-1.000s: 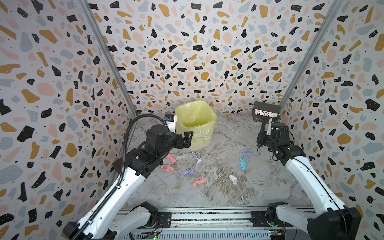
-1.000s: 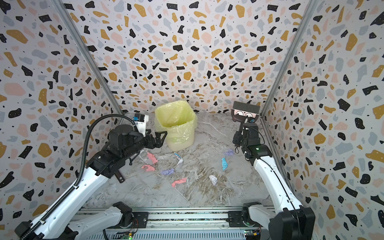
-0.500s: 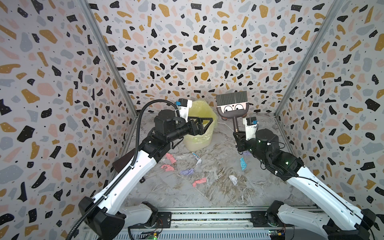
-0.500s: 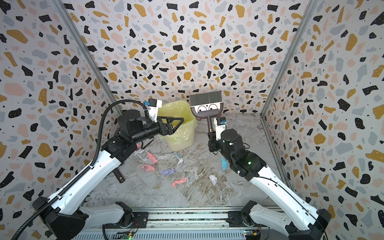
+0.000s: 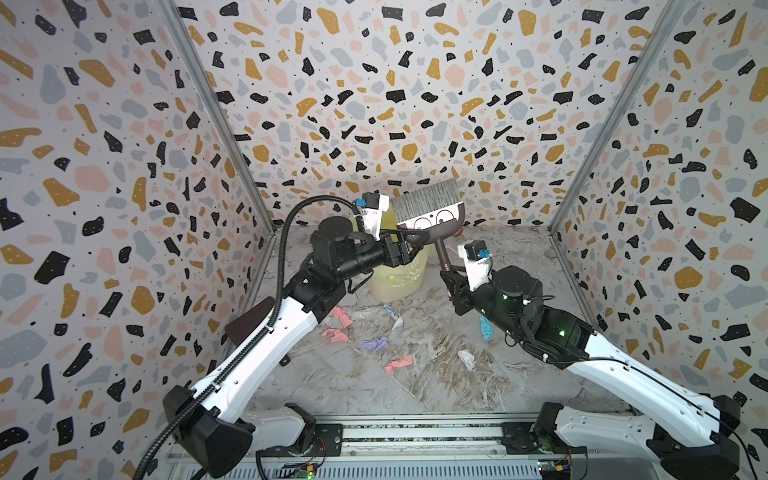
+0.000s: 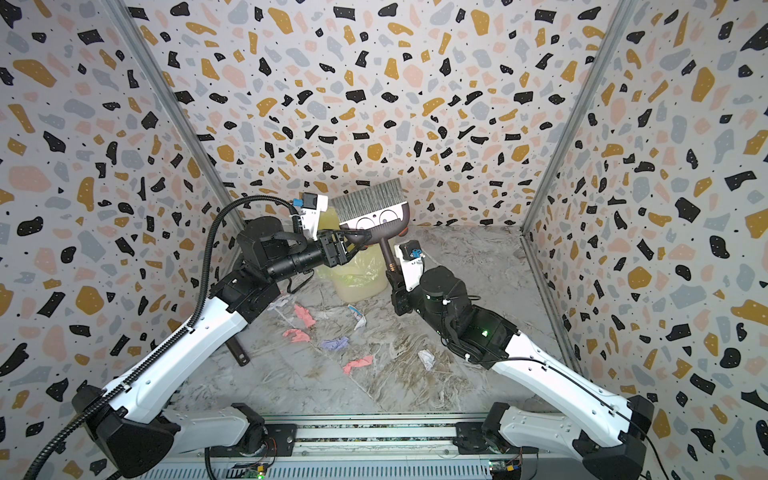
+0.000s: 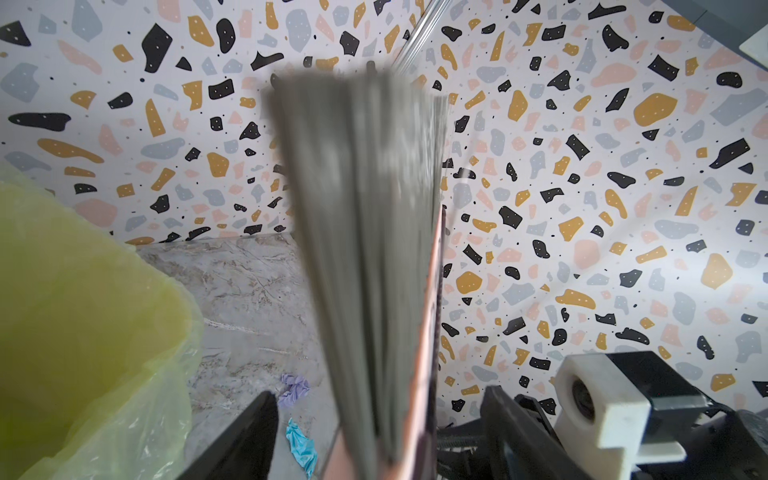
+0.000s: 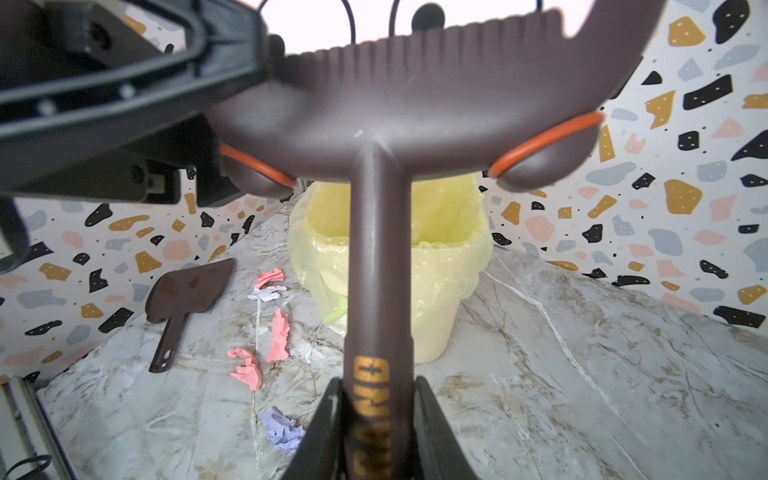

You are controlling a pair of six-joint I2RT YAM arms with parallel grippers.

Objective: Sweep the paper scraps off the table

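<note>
Pink, lilac, blue and white paper scraps (image 5: 399,363) are seen scattered across the counter's (image 5: 332,390) middle, apparently none swept yet. Beyond, the brush (image 5: 432,220) is pinched at its handle by the right gripper (image 5: 448,274), its head flanked by the spread left gripper (image 5: 417,246).

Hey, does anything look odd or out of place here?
The brush is upside down in mid-air, bristles up: right gripper clamps its handle, left gripper straddles its head, jaws open. Below, paper scraps litter the table.

Gold lettering on the brown brush handle (image 8: 376,270) reads "…RAND+". It runs up out of the right gripper (image 8: 376,388), whose jaws hide its start.
</note>
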